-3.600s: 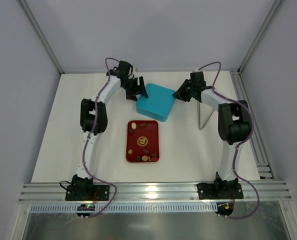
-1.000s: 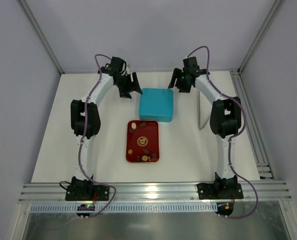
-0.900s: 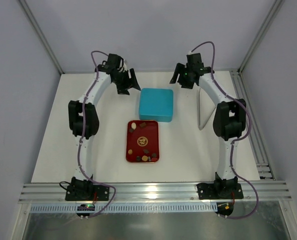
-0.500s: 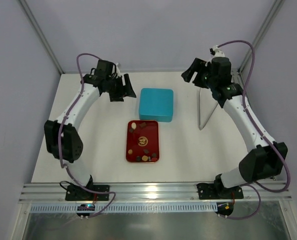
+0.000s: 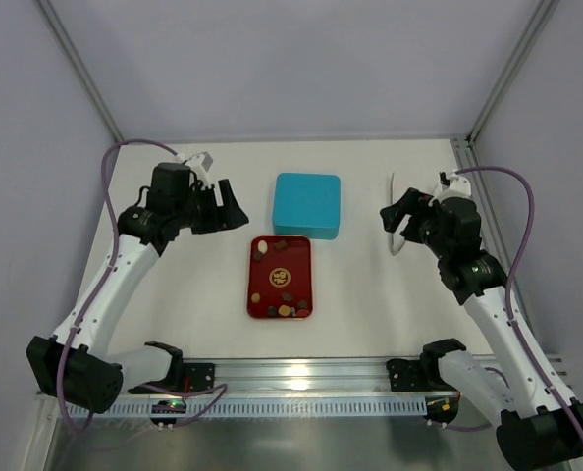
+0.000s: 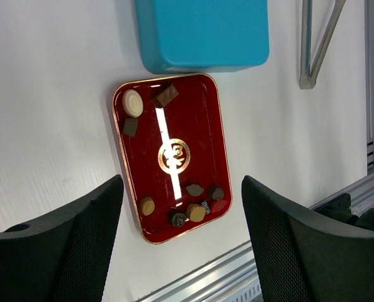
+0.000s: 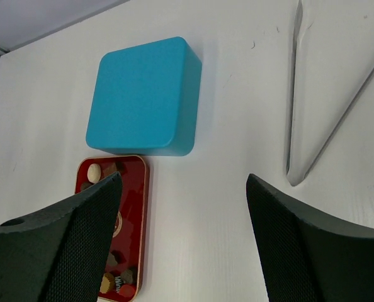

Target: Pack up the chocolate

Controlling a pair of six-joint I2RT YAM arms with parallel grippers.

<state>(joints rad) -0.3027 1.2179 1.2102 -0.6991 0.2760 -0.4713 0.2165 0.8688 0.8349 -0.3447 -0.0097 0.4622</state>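
The chocolate (image 5: 285, 310) is scattered in a red tray (image 5: 251, 294) at mid-worktop (image 5: 370, 294), its long axis laid near to far, just before a teal box (image 5: 306, 204). The left fingers (image 6: 61, 251), parted and empty, are judged nearer; the right fingers (image 7: 288, 251) are likewise parted.

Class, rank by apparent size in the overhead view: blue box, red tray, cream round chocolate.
1. red tray: about as wide as the box, but longer.
2. blue box: a close second.
3. cream round chocolate: by far the smallest.
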